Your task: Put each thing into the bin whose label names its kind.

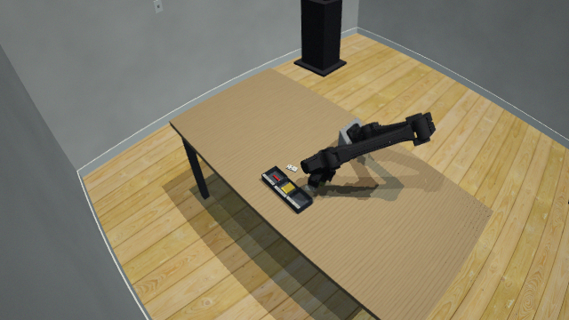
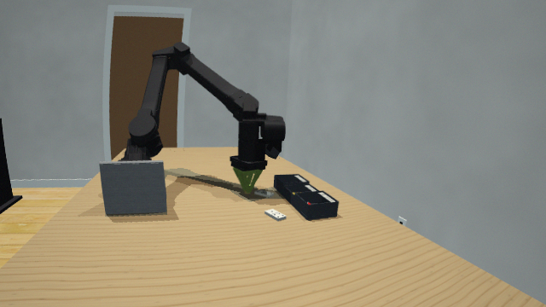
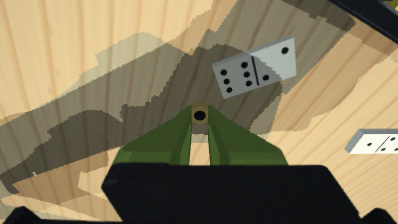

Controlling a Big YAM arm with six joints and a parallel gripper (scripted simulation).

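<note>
A: We have the small brass-coloured ring with a dark hole [image 3: 199,114] pinched between the green fingers of our gripper [image 3: 199,131], low over the wooden table [image 1: 267,116].

B: So we judge the pick done; next we lift and carry it to the row of black bins [image 2: 305,195]. Two white dominoes [image 3: 255,66] lie nearby; grey walls, a brown door [image 2: 142,81].
</note>
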